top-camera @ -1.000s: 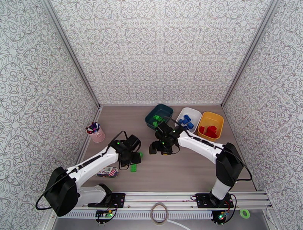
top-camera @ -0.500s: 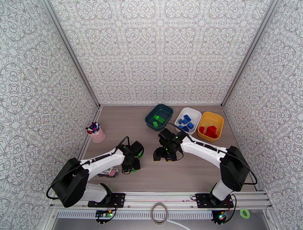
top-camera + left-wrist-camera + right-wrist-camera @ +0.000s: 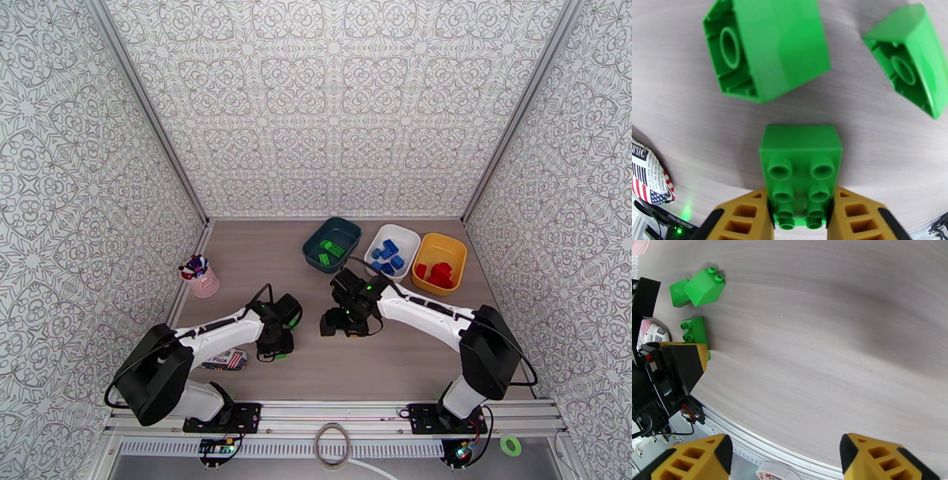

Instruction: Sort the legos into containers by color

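Green oblong studded plastic brick (image 3: 801,173): we see the left jaws clamped on it, down on the grey wood-grain surface (image 3: 869,130), toward its near-left corner; right jaws gape apart mid-surface.

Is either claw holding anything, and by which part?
The left claw is shut on a green oblong lego, pinching the two long sides at the end nearest the wrist. The right claw is open and empty.
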Controlling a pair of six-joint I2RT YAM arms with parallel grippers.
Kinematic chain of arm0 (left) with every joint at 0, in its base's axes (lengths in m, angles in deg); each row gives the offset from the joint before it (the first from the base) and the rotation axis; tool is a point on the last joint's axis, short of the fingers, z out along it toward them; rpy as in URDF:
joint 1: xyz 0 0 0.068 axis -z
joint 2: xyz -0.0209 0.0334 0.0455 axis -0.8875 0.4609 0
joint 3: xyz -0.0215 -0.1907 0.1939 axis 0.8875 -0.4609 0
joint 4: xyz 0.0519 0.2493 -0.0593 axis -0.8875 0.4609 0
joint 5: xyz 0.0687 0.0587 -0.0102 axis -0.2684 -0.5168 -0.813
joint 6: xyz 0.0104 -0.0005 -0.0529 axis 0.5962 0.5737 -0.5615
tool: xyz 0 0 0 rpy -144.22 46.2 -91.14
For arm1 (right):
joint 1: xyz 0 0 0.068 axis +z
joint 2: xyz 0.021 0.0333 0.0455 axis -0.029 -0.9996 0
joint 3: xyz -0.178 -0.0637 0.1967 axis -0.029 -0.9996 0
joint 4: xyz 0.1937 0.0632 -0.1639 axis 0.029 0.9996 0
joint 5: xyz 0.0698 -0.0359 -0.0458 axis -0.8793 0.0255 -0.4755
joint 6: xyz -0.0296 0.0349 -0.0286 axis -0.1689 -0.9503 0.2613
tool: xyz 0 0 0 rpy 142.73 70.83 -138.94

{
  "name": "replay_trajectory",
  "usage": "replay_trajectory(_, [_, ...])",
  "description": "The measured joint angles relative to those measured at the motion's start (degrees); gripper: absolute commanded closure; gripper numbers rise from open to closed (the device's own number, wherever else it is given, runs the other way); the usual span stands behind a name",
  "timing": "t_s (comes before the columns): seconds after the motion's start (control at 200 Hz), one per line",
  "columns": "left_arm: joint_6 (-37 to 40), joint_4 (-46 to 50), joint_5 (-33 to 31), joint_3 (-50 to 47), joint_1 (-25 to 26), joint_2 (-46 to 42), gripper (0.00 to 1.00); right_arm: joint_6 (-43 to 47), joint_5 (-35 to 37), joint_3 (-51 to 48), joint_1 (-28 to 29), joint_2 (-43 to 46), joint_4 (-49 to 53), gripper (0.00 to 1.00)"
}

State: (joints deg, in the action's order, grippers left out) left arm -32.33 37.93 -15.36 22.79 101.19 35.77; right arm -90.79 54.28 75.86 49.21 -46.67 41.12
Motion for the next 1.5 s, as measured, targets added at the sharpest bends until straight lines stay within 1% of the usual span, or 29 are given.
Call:
replay_trajectory(0.17, [-0.2,1.0,1.4,1.9,1.2,-2.2,0.72,0.2,-0.1,2.0,0.0,-0.2,0.1,0.24])
replay_trajectory(0.34, [-0.2,-0.5,5.2,5.0,0.4,-6.0,0.72,0.1,-2.2,5.7,-0.6,-1.2,-0.7,0.24])
replay_trajectory(0.475, [-0.1,-3.9,10.5,6.6,-3.7,-7.2,0.72,-0.1,-5.4,7.1,-2.8,-2.2,-2.4,0.24])
replay_trajectory(0.695, [0.2,-8.4,18.2,9.4,-10.8,-6.2,0.71,-2.2,-11.0,8.9,-8.0,-3.2,-6.2,0.25])
replay_trajectory(0.86, [0.9,-11.8,22.6,15.6,-14.1,-0.1,0.71,-5.1,-15.2,9.2,-12.5,-3.5,-10.6,0.24])
replay_trajectory(1.025, [1.8,-14.4,26.5,25.8,-15.7,10.0,0.71,-7.9,-18.2,9.7,-17.0,-3.9,-14.2,0.22])
replay_trajectory(1.13, [2.1,-15.0,28.5,34.5,-16.3,17.5,0.71,-8.8,-19.3,11.0,-19.1,-4.3,-15.5,0.15])
replay_trajectory(1.235, [2.7,-14.8,29.9,45.5,-16.7,25.6,0.71,-9.5,-19.8,11.8,-20.8,-4.3,-16.4,0.08])
replay_trajectory(1.26, [2.9,-14.7,30.1,48.3,-16.7,27.7,0.7,-9.6,-19.8,11.9,-21.2,-4.3,-16.5,0.06])
replay_trajectory(1.34, [3.4,-13.8,30.4,57.5,-16.9,34.0,0.59,-9.6,-19.8,12.1,-22.4,-4.3,-16.8,0.02])
replay_trajectory(1.38, [3.8,-13.4,30.4,61.7,-17.0,36.7,0.49,-9.7,-19.8,12.1,-22.9,-4.2,-16.8,0.01])
replay_trajectory(1.4, [3.7,-12.9,30.4,63.6,-17.0,37.9,0.41,-9.6,-19.8,12.1,-23.2,-4.2,-16.7,0.01])
replay_trajectory(1.43, [3.9,-12.0,30.4,66.5,-17.1,39.6,0.33,-9.5,-19.8,12.1,-23.6,-4.2,-16.7,0.01])
replay_trajectory(1.455, [4.5,-11.5,30.4,68.5,-17.2,41.0,0.29,-9.5,-19.8,12.2,-23.8,-4.2,-16.6,0.01])
replay_trajectory(1.5, [4.6,-10.3,30.3,71.7,-17.3,42.9,0.26,-9.2,-19.8,12.2,-24.3,-4.2,-16.2,0.01])
